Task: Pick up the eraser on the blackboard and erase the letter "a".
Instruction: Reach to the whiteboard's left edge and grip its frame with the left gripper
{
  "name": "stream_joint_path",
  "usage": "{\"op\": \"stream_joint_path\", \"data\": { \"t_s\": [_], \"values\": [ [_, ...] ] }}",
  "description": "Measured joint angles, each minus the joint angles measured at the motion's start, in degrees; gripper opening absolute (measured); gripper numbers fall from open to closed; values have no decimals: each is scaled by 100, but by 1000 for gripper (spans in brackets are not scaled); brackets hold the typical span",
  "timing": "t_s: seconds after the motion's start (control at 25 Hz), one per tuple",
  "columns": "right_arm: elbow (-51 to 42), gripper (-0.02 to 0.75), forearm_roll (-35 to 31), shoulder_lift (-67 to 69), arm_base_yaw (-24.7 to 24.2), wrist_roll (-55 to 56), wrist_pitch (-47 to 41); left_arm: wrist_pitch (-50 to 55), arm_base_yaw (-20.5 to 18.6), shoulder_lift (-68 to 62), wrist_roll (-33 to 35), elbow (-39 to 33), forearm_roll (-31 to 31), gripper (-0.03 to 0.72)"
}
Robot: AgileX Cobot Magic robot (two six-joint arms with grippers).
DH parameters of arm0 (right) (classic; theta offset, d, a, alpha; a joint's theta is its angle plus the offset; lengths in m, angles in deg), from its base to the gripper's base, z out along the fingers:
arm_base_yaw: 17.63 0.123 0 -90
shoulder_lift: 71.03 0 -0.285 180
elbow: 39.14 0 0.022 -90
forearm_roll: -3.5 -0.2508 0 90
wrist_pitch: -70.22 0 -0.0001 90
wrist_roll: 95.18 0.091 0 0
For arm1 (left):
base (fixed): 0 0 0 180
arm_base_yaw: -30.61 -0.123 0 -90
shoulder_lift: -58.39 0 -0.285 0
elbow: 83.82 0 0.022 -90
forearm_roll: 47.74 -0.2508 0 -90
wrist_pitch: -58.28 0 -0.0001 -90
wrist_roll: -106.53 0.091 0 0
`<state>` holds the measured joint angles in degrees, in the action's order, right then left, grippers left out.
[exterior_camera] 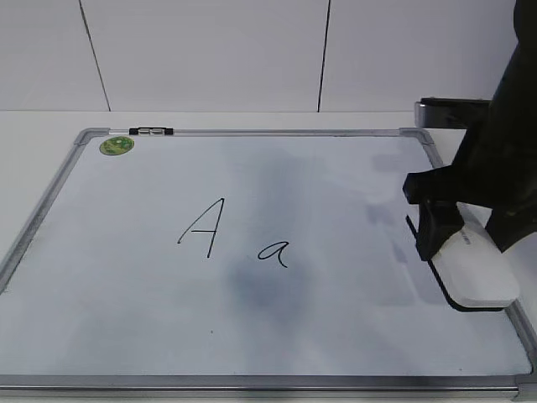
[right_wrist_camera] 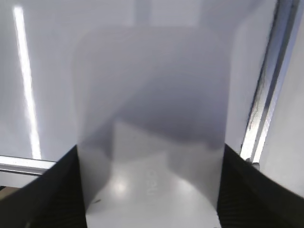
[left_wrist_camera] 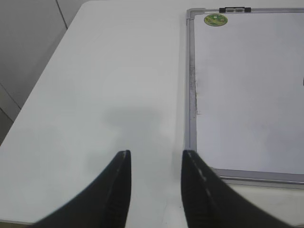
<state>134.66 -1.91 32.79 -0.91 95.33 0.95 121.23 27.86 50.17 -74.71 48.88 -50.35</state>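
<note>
The white eraser (exterior_camera: 480, 270) with a black underside is held up above the right edge of the blackboard (exterior_camera: 336, 185), a white board in a silver frame. My right gripper (exterior_camera: 442, 241) has its black fingers flush against both sides of the eraser (right_wrist_camera: 152, 142), shut on it. The small letter "a" (exterior_camera: 273, 252) is near the board's middle, well left of the eraser. My left gripper (left_wrist_camera: 156, 159) is open and empty over the white table, just left of the board's frame (left_wrist_camera: 191, 95).
A capital "A" (exterior_camera: 203, 227) stands left of the "a". A green sticker (exterior_camera: 117, 145) and a black clip (exterior_camera: 152, 131) sit at the board's far left corner. A grey smudge lies below the "a". White wall panels stand behind the table.
</note>
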Motion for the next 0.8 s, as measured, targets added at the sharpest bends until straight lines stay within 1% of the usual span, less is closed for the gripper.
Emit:
{"op": "stream_joint_path", "data": {
  "t_s": [0.24, 0.36, 0.56, 0.8],
  "values": [
    [10, 538, 61, 0, 136, -14, -24, -73, 0, -275, 0, 154, 54, 258],
    [45, 538, 63, 0, 136, -14, -28, -133, 0, -1061, 0, 201, 77, 258],
    [150, 538, 63, 0, 136, -14, -37, -719, 26, -2369, 0, 377, 123, 258],
    [221, 538, 72, 65, 136, -14, -37, -1258, 36, -4071, 0, 1220, 349, 258]
  ]
}}
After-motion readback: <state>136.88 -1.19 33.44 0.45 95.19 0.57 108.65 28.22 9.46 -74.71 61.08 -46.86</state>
